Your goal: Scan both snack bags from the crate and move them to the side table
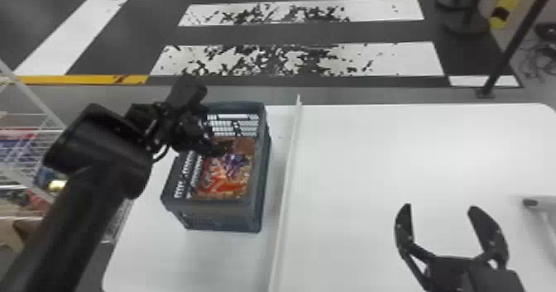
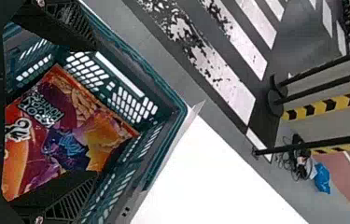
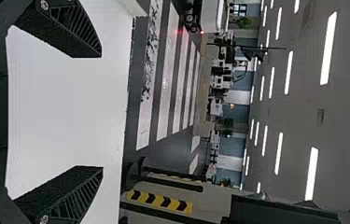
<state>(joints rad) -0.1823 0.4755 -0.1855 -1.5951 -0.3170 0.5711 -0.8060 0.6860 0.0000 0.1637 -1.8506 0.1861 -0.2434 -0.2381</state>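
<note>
a grey open-topped crate point(image 1: 211, 204) stands on a white table point(image 1: 372, 163), with a raised white strip point(image 1: 288, 159) running just to its right. the crate's walls are pierced with rows of small slots. inside the crate, a snack bag point(image 1: 225, 175) lies with its printed face up, coloured red, orange and purple.

the left gripper point(image 1: 211, 144) is over the crate, reaching down into it from the crate's left side. in the left wrist view, the left gripper point(image 2: 95, 111) has its fingers wide apart, with part of the bag showing between them; the bag is not clamped, and whether either finger touches it, i cannot tell.

the right gripper point(image 1: 439, 208) is well to the right of the crate and nearer the robot, above the table beyond the strip. its fingers are spread wide, with nothing held between them.

to the left of the crate is a white wire rack point(image 1: 31, 90) holding colourful goods, too blurred to identify.
</note>
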